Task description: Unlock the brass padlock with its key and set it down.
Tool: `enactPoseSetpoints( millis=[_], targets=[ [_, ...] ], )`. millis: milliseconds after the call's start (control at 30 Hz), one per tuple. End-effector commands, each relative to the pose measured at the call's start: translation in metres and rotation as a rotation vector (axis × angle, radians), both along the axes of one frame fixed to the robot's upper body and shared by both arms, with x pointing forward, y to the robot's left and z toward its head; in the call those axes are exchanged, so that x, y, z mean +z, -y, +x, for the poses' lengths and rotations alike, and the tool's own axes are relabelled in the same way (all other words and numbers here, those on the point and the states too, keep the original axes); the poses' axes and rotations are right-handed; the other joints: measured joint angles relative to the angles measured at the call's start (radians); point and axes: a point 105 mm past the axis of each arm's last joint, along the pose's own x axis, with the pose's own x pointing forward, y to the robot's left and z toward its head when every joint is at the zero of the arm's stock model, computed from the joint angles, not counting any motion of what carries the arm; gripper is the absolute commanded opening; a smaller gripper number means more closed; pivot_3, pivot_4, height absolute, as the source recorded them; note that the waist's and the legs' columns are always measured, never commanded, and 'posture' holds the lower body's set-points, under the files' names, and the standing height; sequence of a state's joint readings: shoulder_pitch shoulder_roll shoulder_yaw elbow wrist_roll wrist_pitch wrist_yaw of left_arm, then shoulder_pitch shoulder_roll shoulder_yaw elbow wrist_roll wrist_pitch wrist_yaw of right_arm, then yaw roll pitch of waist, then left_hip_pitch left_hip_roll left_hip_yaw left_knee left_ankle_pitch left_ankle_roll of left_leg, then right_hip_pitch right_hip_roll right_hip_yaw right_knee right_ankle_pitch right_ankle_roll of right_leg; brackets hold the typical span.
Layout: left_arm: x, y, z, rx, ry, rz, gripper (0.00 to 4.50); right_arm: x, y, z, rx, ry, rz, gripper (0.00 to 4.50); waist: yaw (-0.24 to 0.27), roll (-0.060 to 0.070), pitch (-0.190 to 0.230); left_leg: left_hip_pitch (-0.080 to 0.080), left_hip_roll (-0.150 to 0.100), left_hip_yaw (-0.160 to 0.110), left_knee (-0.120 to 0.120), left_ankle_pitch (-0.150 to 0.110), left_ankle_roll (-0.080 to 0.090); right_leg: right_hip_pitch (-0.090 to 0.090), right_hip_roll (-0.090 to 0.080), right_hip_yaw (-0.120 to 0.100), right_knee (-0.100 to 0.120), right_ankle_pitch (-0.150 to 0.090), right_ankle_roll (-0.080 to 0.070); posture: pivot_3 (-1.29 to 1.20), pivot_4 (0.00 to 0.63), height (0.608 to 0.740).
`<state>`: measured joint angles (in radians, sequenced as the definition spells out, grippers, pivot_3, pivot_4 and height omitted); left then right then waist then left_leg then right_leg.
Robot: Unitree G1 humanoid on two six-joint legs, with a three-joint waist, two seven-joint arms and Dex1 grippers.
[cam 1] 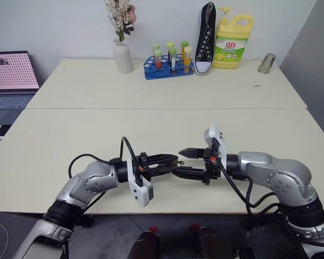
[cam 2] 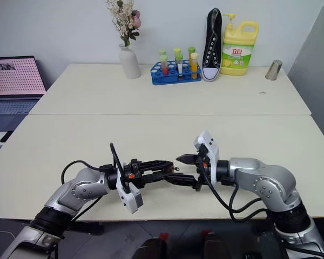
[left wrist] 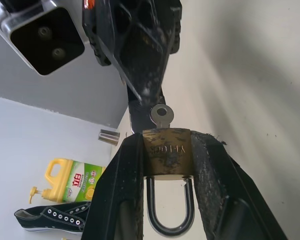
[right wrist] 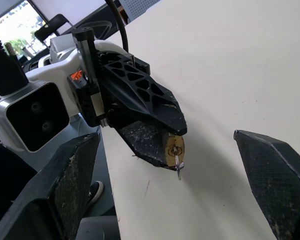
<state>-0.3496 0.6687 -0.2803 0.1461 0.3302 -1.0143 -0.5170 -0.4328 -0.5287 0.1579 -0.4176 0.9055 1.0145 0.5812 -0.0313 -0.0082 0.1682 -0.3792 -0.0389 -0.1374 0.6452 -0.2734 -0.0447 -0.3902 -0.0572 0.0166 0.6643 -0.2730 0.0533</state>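
Above the near edge of the desk [cam 1: 70, 129], we see the 2 arms meeting tip to tip. The left gripper [cam 1: 171, 161] is clamped on the brass padlock [left wrist: 167, 151], its 2 black fingers [left wrist: 125, 195] pressing the lock's narrow sides. In the left wrist view the silvery shackle [left wrist: 169, 212] curves back toward the wrist between those fingers, and the key [left wrist: 161, 115] stands in the lock's far end with its round bow sticking out. The right wrist view shows the same lock end-on at the left fingertips, the key's thin blade edge hanging from the keyhole.

The right gripper [cam 1: 186, 163] faces it from the opposite side with its jaws spread wide and nothing between them; in its own wrist view its 2 fingers [right wrist: 65, 185] stand far apart at either side of the lock and key, touching neither. The padlock is held in the air over the desk's front strip, roughly midway along the near edge, not resting on the surface.

Along the far edge we find a white vase [cam 1: 122, 56] of dried flowers, a blue rack of tubes [cam 1: 167, 67], a black sneaker [cam 1: 205, 38] propped upright, a yellow detergent bottle [cam 1: 233, 46] and a small metal cup [cam 1: 267, 63] toward the far right corner. A laptop [cam 1: 11, 75] sits off the desk's left side.
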Motion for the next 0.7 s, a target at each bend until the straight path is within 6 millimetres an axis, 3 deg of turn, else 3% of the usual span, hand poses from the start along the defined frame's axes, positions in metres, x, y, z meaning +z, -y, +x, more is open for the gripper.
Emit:
enactPoseSetpoints(
  millis=[33, 67, 167, 500, 700],
  targets=[
    [0.0104, 0.0056, -0.0057, -0.047, 0.033, -0.028, 0.97, 0.0063, -0.0036, 0.003, 0.007, 0.027, 0.013, 4.5, 0.0, 0.0, 0.0, 0.0, 0.0, 0.0, 0.0, 0.0, 0.0, 0.0, 0.0, 0.0, 0.0, 0.0, 0.0, 0.0, 0.15, 0.74],
    [0.0102, 0.0057, -0.0057, -0.047, 0.032, -0.028, 0.97, 0.0057, -0.0045, 0.0036, 0.009, 0.026, 0.012, 4.5, 0.0, 0.0, 0.0, 0.0, 0.0, 0.0, 0.0, 0.0, 0.0, 0.0, 0.0, 0.0, 0.0, 0.0, 0.0, 0.0, 0.15, 0.74],
    [0.0101, 0.0053, -0.006, -0.046, 0.03, -0.029, 0.97, 0.0048, -0.0064, 0.0057, 0.009, 0.023, 0.013, 3.93, -0.001, 0.0, 0.0, 0.0, 0.0, 0.0, 0.0, 0.0, 0.0, 0.0, 0.0, 0.0, 0.0, 0.0, 0.0, 0.0, 0.15, 0.74],
    [0.0097, 0.005, -0.0058, -0.036, 0.025, -0.036, 0.97, 0.006, -0.009, 0.0046, 0.046, 0.037, 0.008, 0.21, -0.001, 0.0, 0.0, 0.0, 0.0, 0.0, 0.0, 0.0, 0.0, 0.0, 0.0, 0.0, 0.0, 0.0, 0.0, 0.0, 0.15, 0.74],
    [0.0109, 0.0046, -0.0056, -0.03, 0.007, -0.063, 0.97, 0.0091, -0.0103, 0.0031, 0.065, 0.049, 0.015, 0.13, -0.001, 0.0, 0.0, 0.0, 0.0, 0.0, 0.0, 0.0, 0.0, 0.0, 0.0, 0.0, 0.0, 0.0, 0.0, 0.0, 0.15, 0.74]
  ],
)
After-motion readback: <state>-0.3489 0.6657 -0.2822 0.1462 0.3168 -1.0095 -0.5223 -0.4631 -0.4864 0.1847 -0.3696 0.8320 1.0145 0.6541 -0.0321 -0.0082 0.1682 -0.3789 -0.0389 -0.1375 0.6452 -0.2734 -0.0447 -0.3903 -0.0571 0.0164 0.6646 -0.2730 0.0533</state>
